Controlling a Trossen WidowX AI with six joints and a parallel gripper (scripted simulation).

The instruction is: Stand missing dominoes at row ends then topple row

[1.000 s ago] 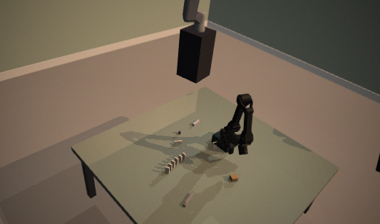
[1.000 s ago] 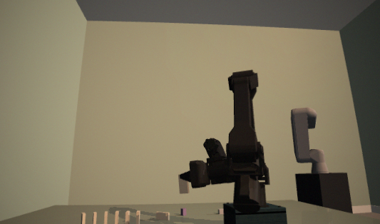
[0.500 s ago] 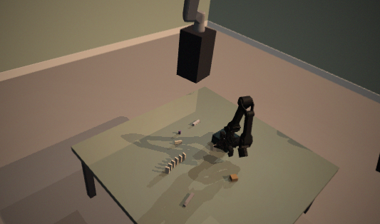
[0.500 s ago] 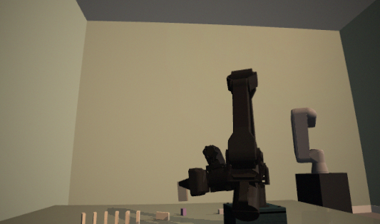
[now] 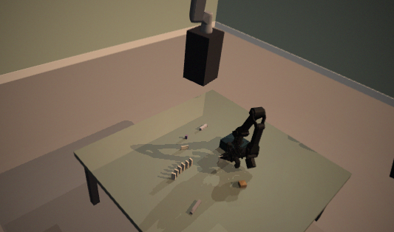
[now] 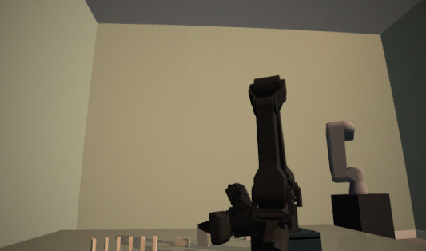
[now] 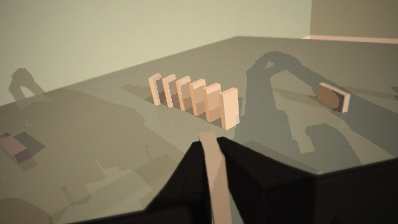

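1. End effector point(image 7: 216, 165) clamped on a domino point(image 7: 214, 170), low over the worktop point(image 7: 100, 145).
2. Row point(image 7: 195, 99) stands just ahead, receding up-left; its near end domino point(image 7: 229, 108) faces the held piece.

six dominoes point(image 7: 196, 98) stood in a row on the table point(image 5: 293, 192). the gripper point(image 7: 216, 165), clamped on a domino point(image 7: 215, 175), hung just before the row's near end; another domino point(image 7: 333, 96) lay flat to the right.
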